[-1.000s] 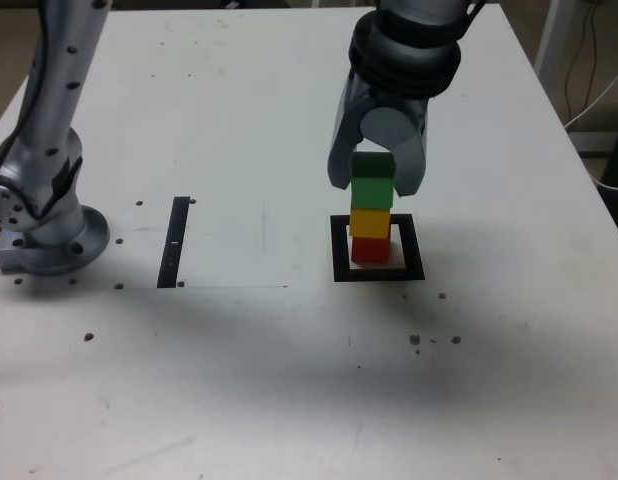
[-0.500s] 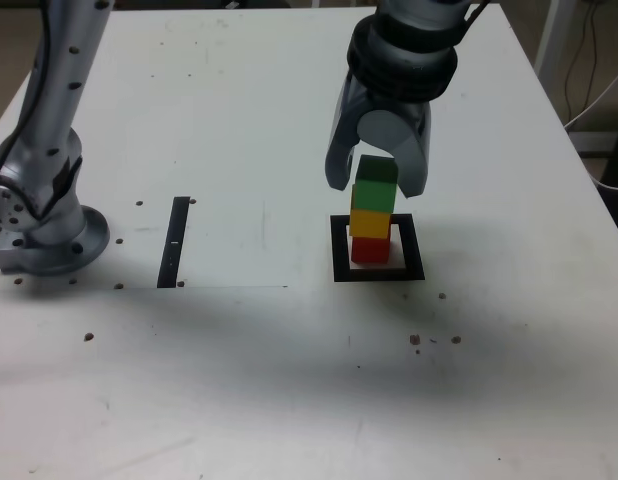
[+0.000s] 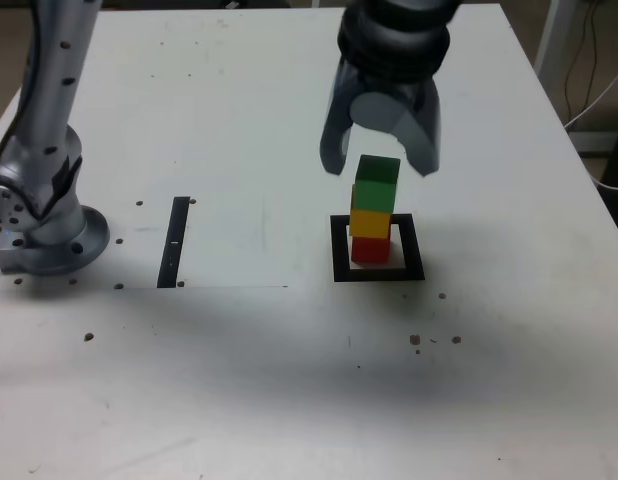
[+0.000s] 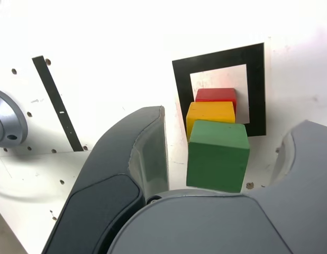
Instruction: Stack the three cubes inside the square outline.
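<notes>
The three cubes stand as one column inside the square outline (image 3: 378,271): red cube (image 3: 369,250) at the bottom, yellow cube (image 3: 370,222) on it, green cube (image 3: 375,184) on top. The wrist view shows the same stack, green cube (image 4: 217,155) nearest, then yellow cube (image 4: 210,112) and red cube (image 4: 216,94), within the square outline (image 4: 255,90). My gripper (image 3: 380,166) hangs open just above and around the green cube's top, its fingers clear of the cube's sides. In the wrist view the gripper (image 4: 221,153) shows a gap on both sides of the green cube.
A thin black strip (image 3: 175,241) lies on the white table at the exterior view's left of the stack. The arm's grey base (image 3: 39,220) stands at the far left. Small dark specks dot the table (image 3: 289,380). Cables hang beyond the right edge.
The jaws have spread apart and let go of the green cube, which stays on the yellow one. The gripper has risen a little.
</notes>
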